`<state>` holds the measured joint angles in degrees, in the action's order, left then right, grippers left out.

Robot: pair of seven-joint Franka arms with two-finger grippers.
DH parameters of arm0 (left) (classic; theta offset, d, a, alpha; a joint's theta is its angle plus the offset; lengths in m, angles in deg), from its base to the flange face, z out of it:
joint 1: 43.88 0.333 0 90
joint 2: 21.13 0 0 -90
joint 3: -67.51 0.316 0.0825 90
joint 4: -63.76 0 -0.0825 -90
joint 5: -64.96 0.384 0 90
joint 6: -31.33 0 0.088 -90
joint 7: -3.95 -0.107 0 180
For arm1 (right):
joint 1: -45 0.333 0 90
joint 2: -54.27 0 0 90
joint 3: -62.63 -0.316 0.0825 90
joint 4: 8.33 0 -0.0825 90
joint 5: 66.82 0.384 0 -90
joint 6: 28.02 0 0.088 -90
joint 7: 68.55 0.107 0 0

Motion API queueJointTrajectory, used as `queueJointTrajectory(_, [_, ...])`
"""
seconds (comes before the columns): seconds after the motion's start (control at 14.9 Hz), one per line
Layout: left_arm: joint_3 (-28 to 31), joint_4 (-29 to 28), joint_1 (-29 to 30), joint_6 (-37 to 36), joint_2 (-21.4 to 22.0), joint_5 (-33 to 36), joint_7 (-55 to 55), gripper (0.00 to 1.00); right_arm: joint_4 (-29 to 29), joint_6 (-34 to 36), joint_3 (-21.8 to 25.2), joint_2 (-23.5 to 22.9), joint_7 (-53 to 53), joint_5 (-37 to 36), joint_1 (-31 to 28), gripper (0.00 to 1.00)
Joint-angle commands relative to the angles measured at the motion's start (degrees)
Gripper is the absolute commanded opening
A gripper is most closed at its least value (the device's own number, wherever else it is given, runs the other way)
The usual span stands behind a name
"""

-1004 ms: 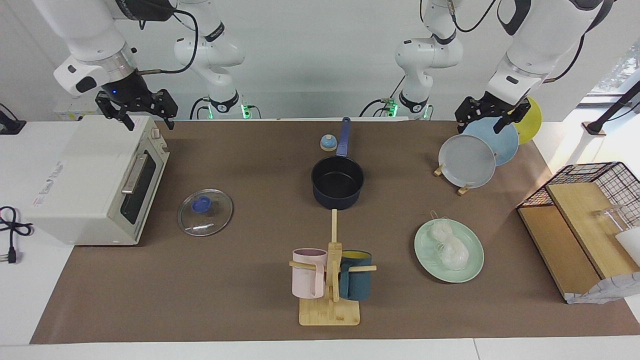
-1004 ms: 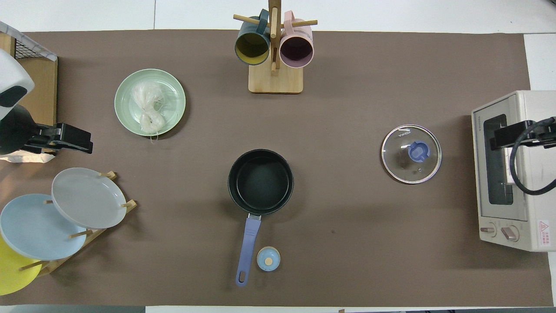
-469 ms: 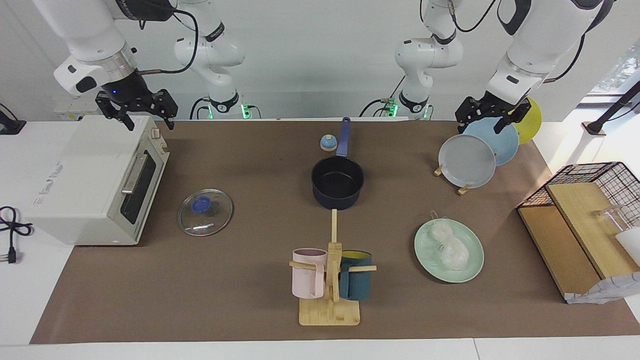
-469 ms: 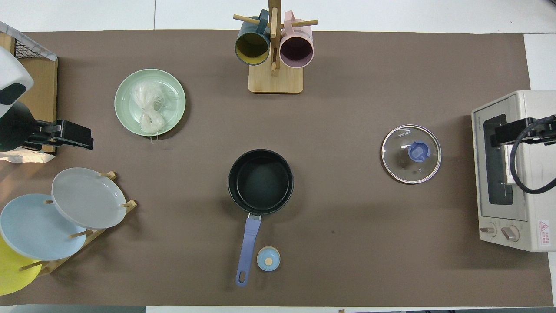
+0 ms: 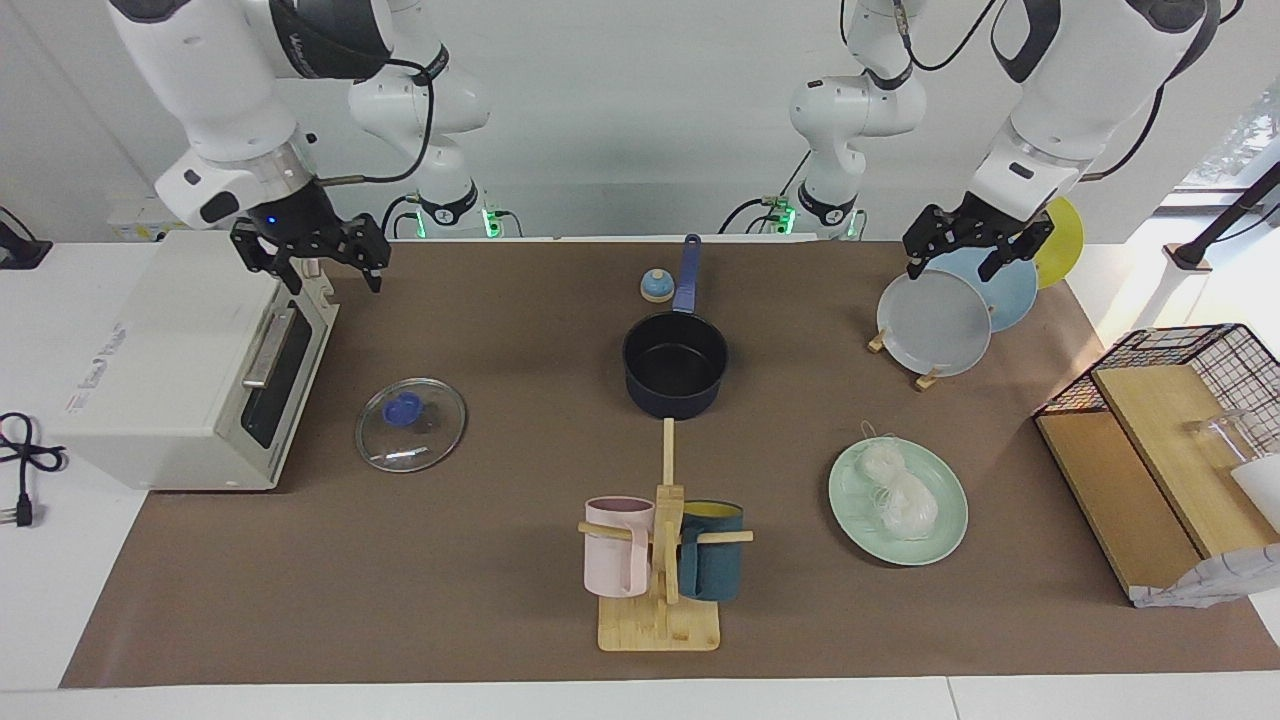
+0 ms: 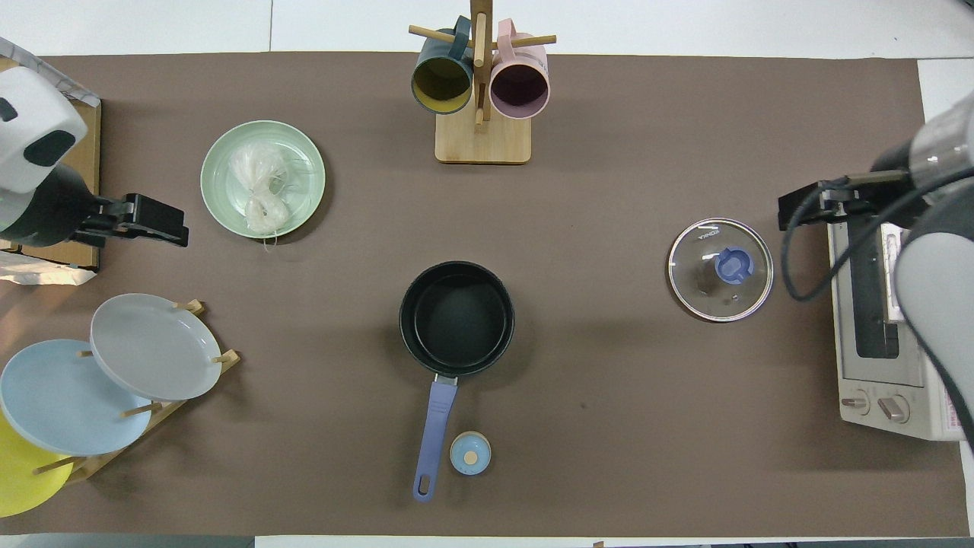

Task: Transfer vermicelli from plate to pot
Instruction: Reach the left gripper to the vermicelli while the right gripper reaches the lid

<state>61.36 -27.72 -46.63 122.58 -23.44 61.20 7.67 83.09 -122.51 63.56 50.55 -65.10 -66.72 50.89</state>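
The vermicelli (image 5: pixel 900 495) is a white clump on the mint-green plate (image 5: pixel 945 540), toward the left arm's end of the table; the overhead view shows the vermicelli (image 6: pixel 262 190) on the plate (image 6: pixel 304 148) too. The navy pot (image 5: pixel 675 365) stands mid-table, black inside and empty, with its blue handle pointing toward the robots; it also shows in the overhead view (image 6: pixel 456 318). My left gripper (image 5: pixel 952 262) (image 6: pixel 163 228) is open and empty, up over the plate rack. My right gripper (image 5: pixel 335 275) is open and empty over the toaster oven's front edge (image 6: pixel 799 209).
A rack holds a grey plate (image 5: pixel 935 322) with blue and yellow ones near the left arm. A glass lid (image 5: pixel 410 424) lies beside a toaster oven (image 5: pixel 180 360). A mug tree (image 5: pixel 660 560) stands farther out than the pot. There is also a small blue bell (image 5: pixel 656 286) and a wire-and-wood shelf (image 5: pixel 1160 440).
My right gripper has moved from over the oven's top toward the table's middle. My left gripper has shifted slightly toward the mint-green plate. Nothing on the table has moved.
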Motion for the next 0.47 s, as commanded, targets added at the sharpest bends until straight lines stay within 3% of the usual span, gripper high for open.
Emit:
queueJointTrajectory(0.0, [0.44,3.06,-0.68,4.1,-8.12,-0.64,0.68,1.0,0.77,-5.34,-0.23,-4.62,0.77,0.08,0.17,1.0])
queueJointTrajectory(0.2, [0.61,5.26,-1.82,10.42,-15.51,0.33,0.68,1.0,6.73,-13.59,-0.23,-6.65,-0.01,0.17,-0.62,1.0])
queueJointTrajectory(0.4, [0.53,5.17,-2.52,17.81,-20.26,3.22,0.68,1.0,18.67,-25.97,-0.23,-4.64,-2.39,0.17,-1.41,1.0])
